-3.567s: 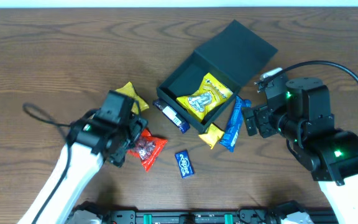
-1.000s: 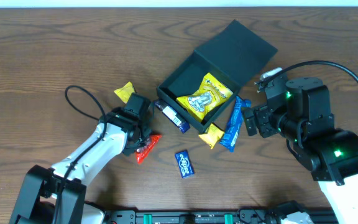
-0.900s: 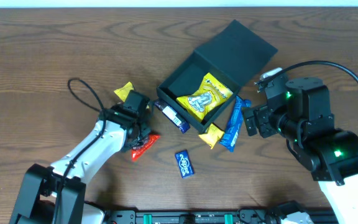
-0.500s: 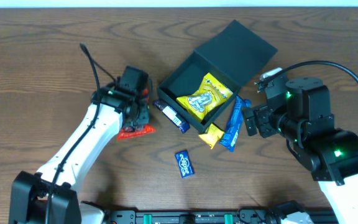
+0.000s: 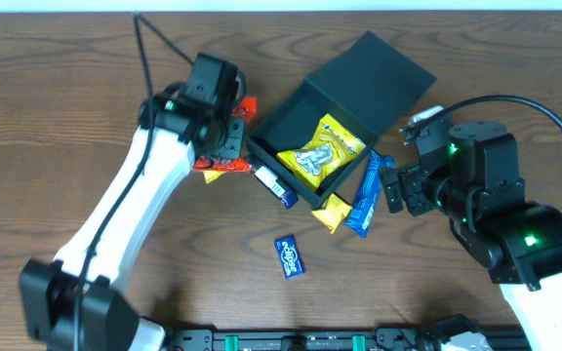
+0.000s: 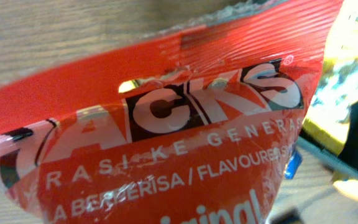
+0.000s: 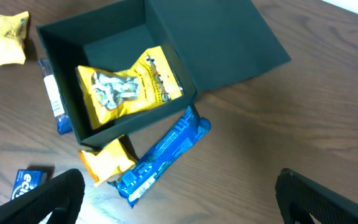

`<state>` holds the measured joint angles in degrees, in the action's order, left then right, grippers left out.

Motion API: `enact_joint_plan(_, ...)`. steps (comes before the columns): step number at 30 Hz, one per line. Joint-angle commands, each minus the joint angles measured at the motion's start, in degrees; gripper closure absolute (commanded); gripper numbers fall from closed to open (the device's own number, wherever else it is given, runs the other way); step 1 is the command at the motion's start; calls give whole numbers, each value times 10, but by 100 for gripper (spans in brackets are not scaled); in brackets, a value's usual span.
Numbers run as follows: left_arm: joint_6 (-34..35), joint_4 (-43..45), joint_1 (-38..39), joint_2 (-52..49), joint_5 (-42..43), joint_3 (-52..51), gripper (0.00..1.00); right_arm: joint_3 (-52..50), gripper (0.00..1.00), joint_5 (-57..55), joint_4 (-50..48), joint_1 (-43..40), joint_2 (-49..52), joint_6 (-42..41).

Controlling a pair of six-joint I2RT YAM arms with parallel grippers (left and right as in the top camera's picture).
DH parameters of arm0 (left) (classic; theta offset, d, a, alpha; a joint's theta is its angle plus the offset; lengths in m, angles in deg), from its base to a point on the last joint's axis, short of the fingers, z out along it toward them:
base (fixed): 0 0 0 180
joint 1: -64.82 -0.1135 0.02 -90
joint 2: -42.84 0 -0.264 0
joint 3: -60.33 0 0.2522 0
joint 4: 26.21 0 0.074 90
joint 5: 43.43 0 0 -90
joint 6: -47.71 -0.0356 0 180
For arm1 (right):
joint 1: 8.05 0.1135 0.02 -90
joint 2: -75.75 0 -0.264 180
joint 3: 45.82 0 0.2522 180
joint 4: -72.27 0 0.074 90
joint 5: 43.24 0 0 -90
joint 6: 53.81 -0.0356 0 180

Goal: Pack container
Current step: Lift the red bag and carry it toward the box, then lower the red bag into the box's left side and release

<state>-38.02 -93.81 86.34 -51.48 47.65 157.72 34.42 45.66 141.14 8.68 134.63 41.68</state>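
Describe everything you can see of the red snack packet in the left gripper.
The red packet is glossy, crinkled film with white, black-edged block lettering above smaller white text. The left gripper pinches it, red ends showing on both sides, beside the left corner of the open container. It is held clear of the table.

We've got print right up close in the left wrist view: the red packet [image 6: 166, 137] shows big outlined letters "ACKS", cut off at the left. Under that we read "RASIKE GENERA", then "A BERPERISA / FLAVOURE", both running off the edges, and "iginal" clipped at the bottom. On the yellow packet [image 7: 129, 87], the blue bar [image 7: 163, 155] and the small blue packet [image 5: 290, 256] we see lettering, but it's too small to read.
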Motion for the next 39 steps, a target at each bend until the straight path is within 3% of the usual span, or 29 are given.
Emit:
enact_joint_plan(1, -91, -30, 12, -54, 5, 76, 76, -2, 1, -4, 0, -6, -1, 8)
enact_joint_plan(5, -157, -37, 31, -101, 6, 138, 76, -2, 1, -4, 0, -6, -1, 8)
enact_joint_plan(9, -175, -43, 49, -127, 50, 173, 76, -2, 1, -4, 0, -6, -1, 8)
enact_joint_plan(15, -273, -34, 68, -157, 100, 178, 75, -2, 1, -4, 0, -6, -1, 8)
enact_joint_plan(19, -302, -12, 66, -171, 101, 178, 75, -2, 1, -4, 0, -6, -1, 8)
enact_joint_plan(23, -330, -11, 66, -188, 155, 179, 75, -2, 1, -4, 0, -6, -1, 8)
enact_joint_plan(36, -334, 110, 40, -274, 203, 179, 72, -2, 1, -4, 0, -6, -1, 8)
enact_joint_plan(39, -321, 128, 39, -282, 248, 179, 74, -2, 1, -4, 0, -6, -1, 8)
